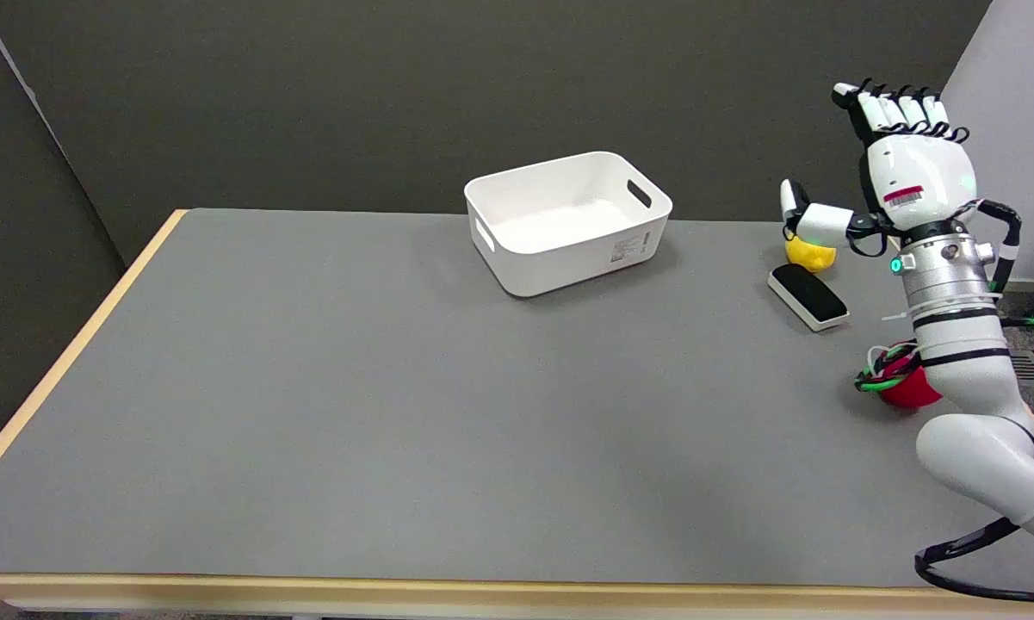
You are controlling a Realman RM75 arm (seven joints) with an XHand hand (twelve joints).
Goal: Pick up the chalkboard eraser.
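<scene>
The chalkboard eraser (808,295), a white block with a black felt top, lies flat on the grey table (353,413) at the right, angled toward the near right. My right hand (900,168) hangs in the air above and just right of it, fingers straight and pointing up, thumb stretched left over a yellow object. It holds nothing and does not touch the eraser.
A white plastic bin (568,221) with handle slots stands empty at the back centre. A yellow object (810,253) sits just behind the eraser. A red object behind green and white wires (897,379) lies near the arm's forearm. The table's right edge is close.
</scene>
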